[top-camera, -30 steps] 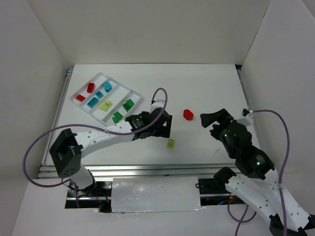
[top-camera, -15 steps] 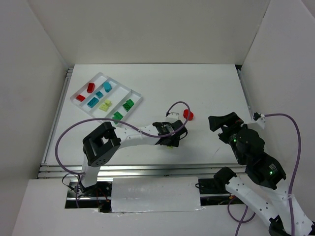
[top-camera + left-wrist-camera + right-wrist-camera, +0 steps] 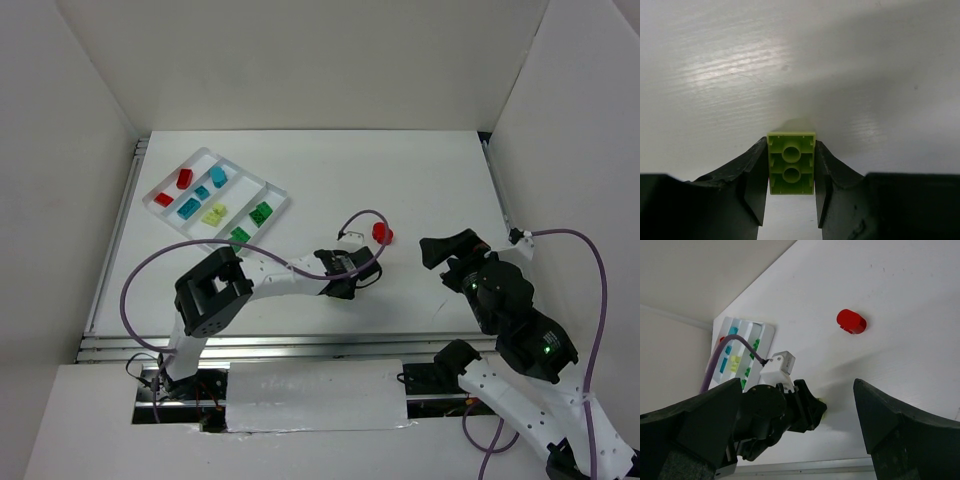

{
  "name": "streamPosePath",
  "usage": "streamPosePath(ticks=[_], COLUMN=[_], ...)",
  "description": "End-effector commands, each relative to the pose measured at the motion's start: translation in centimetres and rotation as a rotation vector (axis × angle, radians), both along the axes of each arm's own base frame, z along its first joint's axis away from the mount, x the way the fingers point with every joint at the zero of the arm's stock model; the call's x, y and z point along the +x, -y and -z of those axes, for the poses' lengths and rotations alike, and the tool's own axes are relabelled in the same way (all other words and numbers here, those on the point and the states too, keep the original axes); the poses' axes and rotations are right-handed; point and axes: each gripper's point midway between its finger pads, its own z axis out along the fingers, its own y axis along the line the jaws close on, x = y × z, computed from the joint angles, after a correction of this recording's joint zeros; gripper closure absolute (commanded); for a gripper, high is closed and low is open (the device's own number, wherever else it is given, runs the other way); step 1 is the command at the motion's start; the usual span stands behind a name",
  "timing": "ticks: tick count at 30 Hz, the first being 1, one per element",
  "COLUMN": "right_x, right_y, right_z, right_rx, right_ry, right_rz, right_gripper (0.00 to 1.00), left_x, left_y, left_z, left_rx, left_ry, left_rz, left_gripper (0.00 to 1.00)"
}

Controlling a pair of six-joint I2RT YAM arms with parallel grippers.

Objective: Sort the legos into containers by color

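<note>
A yellow-green lego (image 3: 791, 162) lies underside-up on the white table, and my left gripper (image 3: 791, 146) is shut on its two long sides. In the top view the left gripper (image 3: 345, 284) hides this brick; the right wrist view shows only a sliver of it (image 3: 823, 408). A red lego (image 3: 381, 233) (image 3: 851, 321) lies loose just right of the left wrist. The containers are the four compartments of a white tray (image 3: 250, 172) at the far left, holding red (image 3: 184, 178), teal (image 3: 188, 208), yellow (image 3: 213, 213) and green (image 3: 261, 211) legos. My right gripper (image 3: 445, 250) (image 3: 797, 382) hangs open and empty, right of the red lego.
White walls enclose the table on the left, back and right. A purple cable (image 3: 360, 215) loops above the left wrist. A metal rail (image 3: 300, 343) runs along the near table edge.
The left gripper came down from beside the tray onto the yellow-green lego and closed on it. The right arm drew back a little to the right.
</note>
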Motion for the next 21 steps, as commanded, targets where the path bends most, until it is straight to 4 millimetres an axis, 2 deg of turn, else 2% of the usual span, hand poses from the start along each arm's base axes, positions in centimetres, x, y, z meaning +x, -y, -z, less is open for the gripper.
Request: streamPosePath(ticks=[1, 2, 3, 4, 5, 7, 8, 9, 10, 11, 12, 13, 14, 15, 16, 17, 19, 20, 21], right_x=[0.4, 0.4, 0.4, 0.5, 0.5, 0.6, 0.6, 0.8, 0.9, 1.0, 1.1, 1.2, 1.3, 1.4, 1.5, 1.6, 1.8, 1.8, 2.0], right_y=[-0.2, -0.3, -0.4, -0.5, -0.6, -1.0, -1.1, -1.4, -1.5, -1.7, -1.9, -2.2, -2.4, -2.5, -2.6, -2.8, -2.9, -3.1, -3.1], right_z=[-0.3, -0.3, -0.2, -0.1, 0.2, 0.3, 0.4, 0.6, 0.6, 0.8, 0.9, 1.0, 1.3, 1.4, 1.5, 1.7, 1.8, 1.9, 2.0], right_rx=[-0.006, -0.006, -0.004, -0.007, -0.009, -0.009, -0.013, -0.014, -0.017, -0.02, -0.02, -0.02, -0.025, -0.03, -0.031, -0.04, -0.047, -0.054, -0.057], right_ry=[0.02, 0.021, 0.021, 0.021, 0.017, 0.016, 0.016, 0.015, 0.018, 0.014, 0.013, 0.011, 0.003, 0.0, -0.001, -0.01, -0.012, -0.017, -0.017], right_rz=[-0.004, -0.009, -0.015, -0.019, -0.022, -0.036, -0.042, -0.055, -0.063, -0.069, -0.074, -0.083, -0.09, -0.094, -0.099, -0.105, -0.108, -0.116, -0.113], right_gripper=[0.0, 0.0, 0.0, 0.0, 0.0, 0.0, 0.0, 0.0, 0.0, 0.0, 0.0, 0.0, 0.0, 0.0, 0.0, 0.0, 0.0, 0.0, 0.0], left_x=[3.1, 4.2, 6.9, 8.2, 11.1, 13.9, 15.9, 17.6, 19.6, 20.7, 21.8, 22.6, 24.5, 25.0, 25.6, 26.8, 27.4, 27.9, 27.9], left_y=[-2.1, -3.2, -5.9, -7.3, -10.9, -14.3, -15.5, -18.5, -19.4, -20.2, -22.3, -23.0, -24.1, -24.7, -25.2, -26.4, -27.5, -28.5, -28.8], left_z=[-2.8, -4.3, -5.0, -5.8, -7.4, -8.7, -10.2, -10.5, -11.1, -11.1, -10.9, -9.3, -10.4, -8.8, -8.7, -9.4, -8.1, -8.1, -7.6], left_rx=[0.034, 0.018, 0.014, -0.006, -0.027, -0.008, -0.017, 0.034, 0.06, 0.079, 0.122, 0.152, 0.135, 0.156, 0.152, 0.136, 0.137, 0.129, 0.117], left_ry=[0.088, 0.103, 0.108, 0.111, 0.139, 0.175, 0.203, 0.209, 0.235, 0.237, 0.226, 0.191, 0.209, 0.172, 0.164, 0.178, 0.141, 0.14, 0.126], left_rz=[-0.099, -0.124, -0.187, -0.22, -0.317, -0.366, -0.394, -0.424, -0.447, -0.449, -0.46, -0.466, -0.485, -0.489, -0.499, -0.532, -0.544, -0.568, -0.566], left_gripper=[1.0, 1.0, 1.0, 1.0, 1.0, 1.0, 1.0, 1.0, 1.0, 1.0, 1.0, 1.0, 1.0, 1.0, 1.0, 1.0, 0.99, 0.95, 0.94])
